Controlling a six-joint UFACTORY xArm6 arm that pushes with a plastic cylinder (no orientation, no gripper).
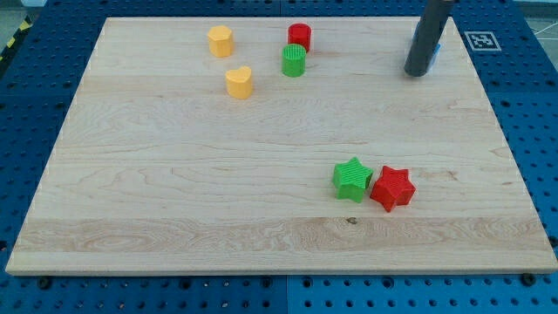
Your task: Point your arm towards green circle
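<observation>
The green circle (294,62) is a short green cylinder near the view's top, a little right of centre. A red cylinder (300,37) stands just above it, nearly touching. My tip (418,71) is the lower end of the dark rod at the view's top right, well to the right of the green circle and at about the same height in the view. A bit of a blue block (436,50) shows behind the rod, mostly hidden.
A yellow hexagon block (220,40) and a yellow heart block (239,81) lie left of the green circle. A green star (352,179) and a red star (392,187) touch at the lower right. The wooden board (174,174) rests on a blue pegboard table.
</observation>
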